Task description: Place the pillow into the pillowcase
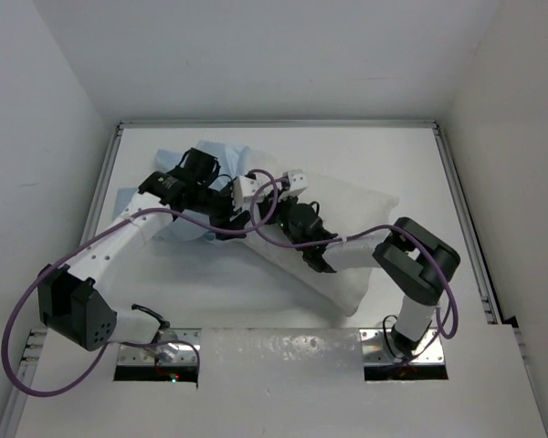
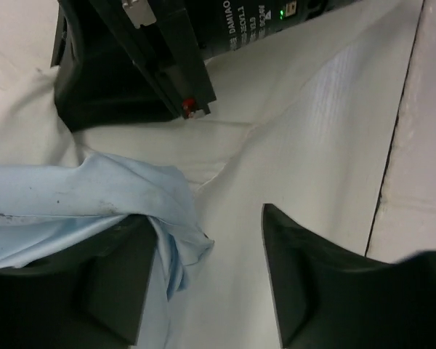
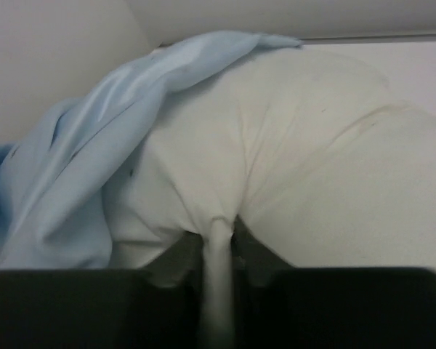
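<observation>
While reading as mid-insertion, looks far from done: only the far-left end of the pillow (image 1: 361,228) under the pillowcase (image 1: 228,151), rest bare, lying diagonal on the table (image 1: 219,287).

Right gripper (image 3: 218,298): clenched on a pinched pleat of white pillow fabric. Left gripper (image 2: 211,291): jaws apart, blue hem draped over one finger (image 2: 116,291), nothing nipped between.

Next move, as a guess: needs the hem caught properly, then drawn along toward the near-right end with the pillow braced by the other claw. Calls for a firm bite on thin, slippery cloth and a wide mouth, or bunches at the corner.

Right wrist view only: shows the pleat in the jaws and blue cloth riding over the pillow's upper left side. Left wrist view only: shows the open gap, the hem on the finger, and the right arm's black housing (image 2: 152,58) close over white fabric. Top view: gives overall layout, shows both sets of fingers near the middle, though hard to tell apart.
</observation>
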You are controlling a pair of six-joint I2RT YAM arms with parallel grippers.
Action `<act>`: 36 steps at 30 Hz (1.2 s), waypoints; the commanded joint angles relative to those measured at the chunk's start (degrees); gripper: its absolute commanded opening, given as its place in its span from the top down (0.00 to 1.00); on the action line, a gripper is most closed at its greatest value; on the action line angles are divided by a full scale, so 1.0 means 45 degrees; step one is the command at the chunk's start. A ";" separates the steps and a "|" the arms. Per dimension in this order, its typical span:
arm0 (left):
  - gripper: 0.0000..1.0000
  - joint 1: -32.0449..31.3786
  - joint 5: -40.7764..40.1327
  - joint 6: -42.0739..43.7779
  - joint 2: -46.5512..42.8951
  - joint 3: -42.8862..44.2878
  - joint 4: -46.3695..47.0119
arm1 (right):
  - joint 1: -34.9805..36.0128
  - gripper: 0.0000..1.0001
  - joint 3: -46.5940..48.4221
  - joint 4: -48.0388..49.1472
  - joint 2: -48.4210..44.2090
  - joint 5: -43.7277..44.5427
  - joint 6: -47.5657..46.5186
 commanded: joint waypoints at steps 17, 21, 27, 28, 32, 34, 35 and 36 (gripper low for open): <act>0.04 0.2458 -0.1617 -0.3773 0.0264 0.2323 0.3332 | -0.1654 0.04 0.1504 -1.0008 -0.4996 -0.6019 -0.4989; 0.38 0.2458 -0.4201 -0.6822 0.2840 0.4497 0.4730 | -0.3511 0.01 0.5111 -1.2744 -0.3363 -0.6611 -0.5476; 0.31 0.1933 -0.4882 -0.7338 0.6496 0.7183 0.3948 | -0.5933 0.01 0.9119 -1.4636 0.0173 -0.9144 -0.5303; 0.31 0.1834 -0.5120 -0.7279 0.7002 0.7456 0.3909 | -0.6361 0.01 0.9745 -1.5010 0.1514 -1.0582 -0.5089; 0.40 0.1676 -0.5765 -0.7220 0.7943 0.7926 0.3500 | -0.6737 0.01 1.2966 -1.6769 0.4330 -1.3113 -0.5300; 0.55 0.1676 -0.6078 -0.7259 0.8197 0.7947 0.3363 | -0.6756 0.01 1.3324 -1.7104 0.5059 -1.3717 -0.5341; 0.63 0.1676 -0.6098 -0.7240 0.8218 0.7889 0.3323 | -0.6737 0.01 1.3325 -1.7085 0.5546 -1.3818 -0.5244; 0.77 0.1676 -0.5847 -0.7162 0.8218 0.7849 0.3304 | -0.6756 0.03 1.3229 -1.7007 0.5686 -1.4012 -0.5069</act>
